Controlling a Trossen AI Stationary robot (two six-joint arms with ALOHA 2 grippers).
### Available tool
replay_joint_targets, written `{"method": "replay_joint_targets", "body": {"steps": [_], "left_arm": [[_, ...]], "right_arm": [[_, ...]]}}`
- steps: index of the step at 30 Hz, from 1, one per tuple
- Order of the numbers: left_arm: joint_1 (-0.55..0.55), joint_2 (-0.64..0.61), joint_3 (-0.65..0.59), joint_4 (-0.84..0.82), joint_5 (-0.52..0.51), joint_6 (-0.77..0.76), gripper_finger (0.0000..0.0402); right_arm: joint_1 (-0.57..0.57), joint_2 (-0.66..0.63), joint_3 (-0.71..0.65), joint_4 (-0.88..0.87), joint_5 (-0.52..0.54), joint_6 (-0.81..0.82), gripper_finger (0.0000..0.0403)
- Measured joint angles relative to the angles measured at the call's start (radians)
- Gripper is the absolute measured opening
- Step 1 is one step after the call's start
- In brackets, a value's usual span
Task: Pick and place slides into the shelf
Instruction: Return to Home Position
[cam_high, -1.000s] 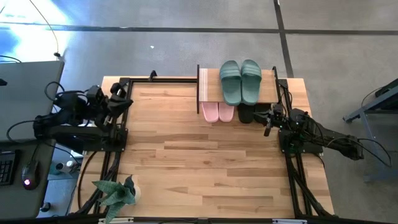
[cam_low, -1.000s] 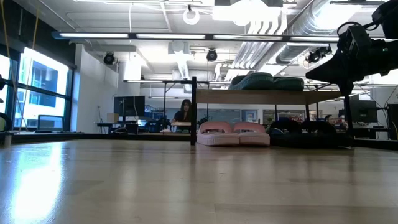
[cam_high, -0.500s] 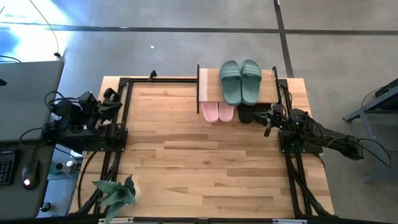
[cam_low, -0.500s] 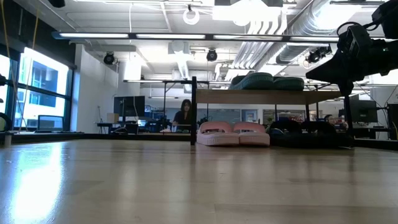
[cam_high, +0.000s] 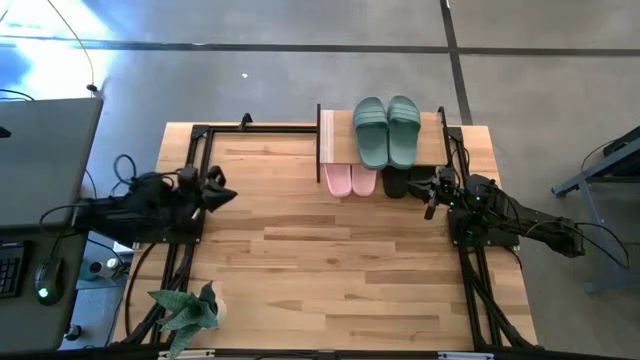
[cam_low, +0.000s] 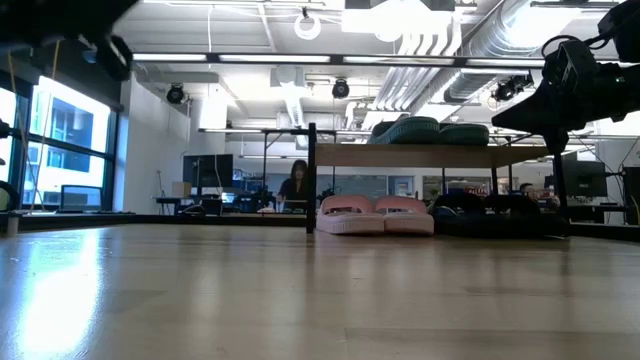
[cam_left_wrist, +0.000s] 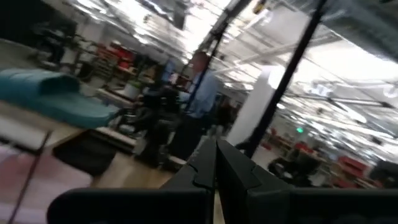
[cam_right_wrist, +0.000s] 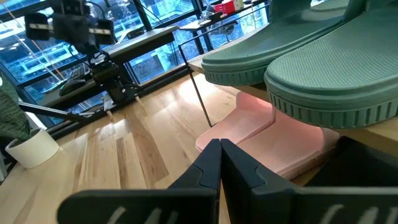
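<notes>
Right wrist view: the right hand (cam_right_wrist: 219, 146) has its two fingers pressed together tip to tip and grips nothing. It points at the shelf (cam_high: 335, 135) from close by. In the high view, this hand sits at the right edge of the desk (cam_high: 330, 260), just beside the right end of the shelf.

Left wrist view: the left hand (cam_left_wrist: 216, 148) also has its fingers closed against each other, with nothing between them. In the high view, it lies at the left edge of the desk, well apart from the shelf.

The shelf stands at the far edge of the desk, right of centre.
- The green slides (cam_high: 387, 130) lie side by side on the top board.
- The pink slides (cam_high: 350, 180) lie under the board at its left part, touching each other.
- The black slides (cam_high: 397, 183) lie under the board, just beside the pink slides on the right.

A potted plant (cam_high: 185, 310) stands at the near left corner of the desk. In the low view, a person (cam_low: 296, 182) shows in the room beyond the desk.
</notes>
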Motion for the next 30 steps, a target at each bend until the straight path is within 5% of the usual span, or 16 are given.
{"method": "replay_joint_targets", "body": {"steps": [8, 17, 30], "left_arm": [[0.000, 0.000, -0.150, 0.102, -0.073, 0.001, 0.0000], [0.000, 0.000, -0.180, 0.062, -0.079, 0.056, 0.0001], [0.000, 0.006, -0.180, -0.071, -0.127, 0.138, 0.0001]], "right_arm": [[0.000, 0.000, 0.000, 0.000, 0.000, 0.051, 0.0000], [0.000, 0.000, 0.000, 0.000, 0.000, 0.042, 0.0000], [0.000, 0.000, 0.000, 0.000, 0.007, -0.339, 0.0000]]}}
